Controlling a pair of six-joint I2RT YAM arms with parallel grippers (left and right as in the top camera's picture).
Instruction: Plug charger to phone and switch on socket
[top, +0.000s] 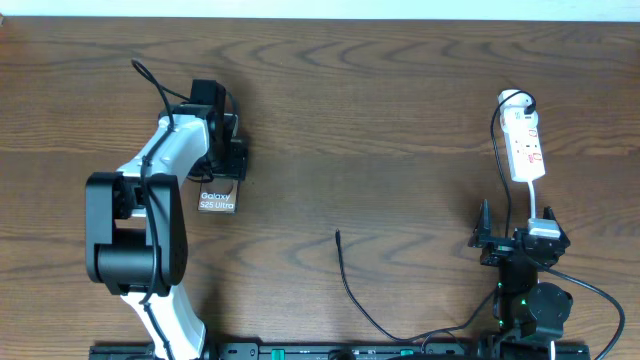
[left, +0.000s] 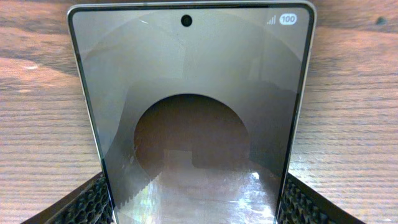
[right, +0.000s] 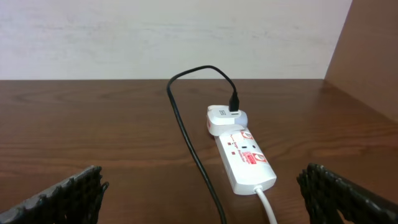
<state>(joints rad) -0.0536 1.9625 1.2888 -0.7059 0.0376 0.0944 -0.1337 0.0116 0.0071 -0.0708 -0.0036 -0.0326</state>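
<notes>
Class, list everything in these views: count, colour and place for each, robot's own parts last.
table: one, brown wood, under everything.
phone: one, brown-to-silver screen, left side.
power strip: one, white with red marks, right side.
adapter: one, white, plugged into the strip's far end.
charger cable: one, black, from the adapter to a free tip mid-table.
white lead: one, leaving the strip's near end.
left hand: one, black pads, closed on the phone.
right hand: one, black pads, open, empty, facing the strip.
</notes>
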